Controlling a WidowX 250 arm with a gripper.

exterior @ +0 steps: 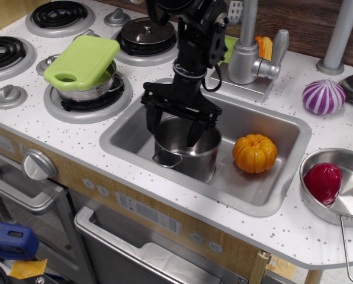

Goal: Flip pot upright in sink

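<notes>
The shiny steel pot stands upright in the left half of the sink, its opening facing up and a wire loop handle at its front left. My gripper hangs straight down over the pot's left part. Its jaws are spread wide: the left finger is at the outside of the pot's left rim and the right finger reaches inside the pot. It grips nothing that I can see.
An orange pumpkin lies in the sink right of the pot. The faucet stands behind the sink. A steel pot with a green board sits on the stove at left. A pan with a red ball and a purple onion are at right.
</notes>
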